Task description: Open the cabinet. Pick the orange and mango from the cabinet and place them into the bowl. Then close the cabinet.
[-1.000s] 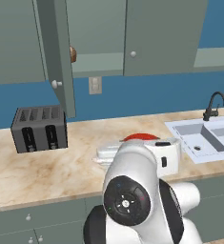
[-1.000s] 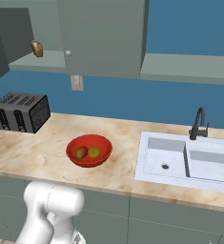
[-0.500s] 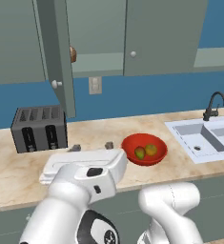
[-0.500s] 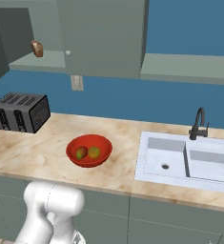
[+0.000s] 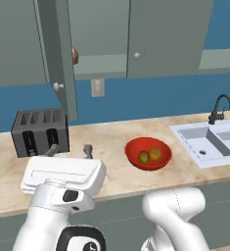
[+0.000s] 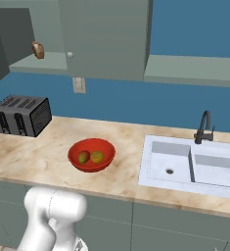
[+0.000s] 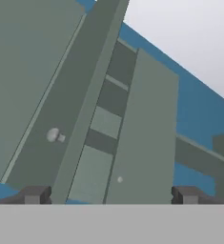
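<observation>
Arm swings left and up between the earlier frames and now: a second ago the white body sits low centre in the left base view, blocking the bowl; now the hand stands at lower left with the end effector [image 5: 69, 149] raised in front of the toaster [image 5: 39, 131], and the hand view looks up at the cabinet [image 5: 136, 34]. Nothing on the worktop [image 5: 111, 142] has shifted; the bowl [image 5: 148, 153] sits where it sat, between the toaster and the sink [image 5: 212, 139]. Reading: fruit transfer is done, and the arm appears to be lining up on the open left door [image 5: 57, 54] for the closing step. End effector fingers spread wide apart, nothing between them. Count: one orange [image 5: 155, 154] and one mango [image 5: 144, 157], both inside the bowl, side by side and about touching. One bowl. Two cabinet doors, left one swung out edge-on toward the camera, right one [image 5: 165, 37] flush shut. Two pale knobs, one per door: left [image 5: 57, 87], right [image 5: 136, 56]. One brownish round item [image 5: 74, 55] on the cabinet shelf, not wanted. One four-slot toaster. One sink with two basins, one black tap [image 5: 219, 108]. One wall socket [image 5: 96, 87] under the cabinet. Remaining: get the left door shut; the knob or the door face looks the likely contact point.
</observation>
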